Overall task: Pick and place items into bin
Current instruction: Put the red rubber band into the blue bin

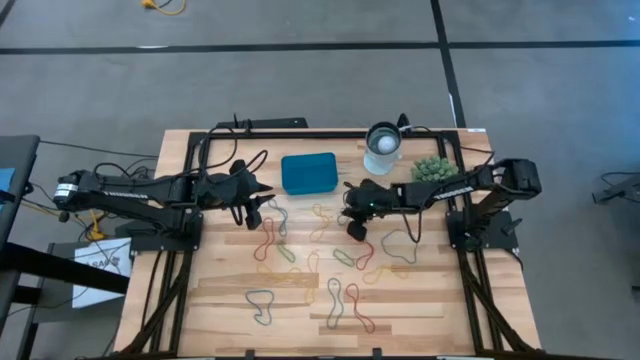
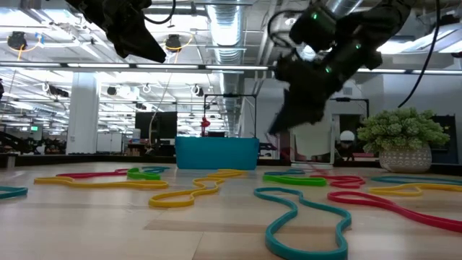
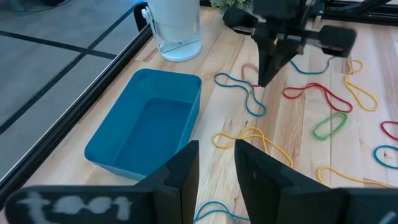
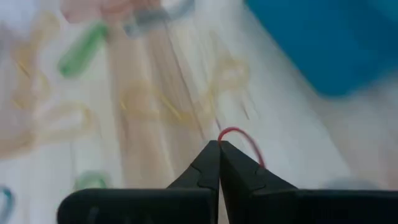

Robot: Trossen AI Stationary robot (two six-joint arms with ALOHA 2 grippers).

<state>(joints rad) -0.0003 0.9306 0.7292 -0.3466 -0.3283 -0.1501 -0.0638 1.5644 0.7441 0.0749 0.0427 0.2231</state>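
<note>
Right gripper: right arm's dark two-finger gripper [image 4: 219, 144] has its fingertips pressed together on a thin red rubber-band loop [image 4: 244, 140], which arcs out from the tips; it hangs above the wooden slat table [image 1: 220, 310], just right of the bin.
Left gripper: left arm's dark gripper [image 3: 216, 152] waits on the bin's other side with its fingers parted and nothing between them.
Bin: small teal-blue rectangular plastic tray with rounded corners and low walls [image 1: 308, 172], near the far edge of the table; its inside looks bare in the left wrist view.
Step in hand: probably carrying the pinched loop to the tray.
Doing it well: lift until the dangling loop clears the wall, stop over the middle of the tray, then part the fingers; a thin band may cling to a fingertip or snag a neighbour.
Remaining items: many red, yellow, green and teal loops lie across the table, spread out singly.
</note>
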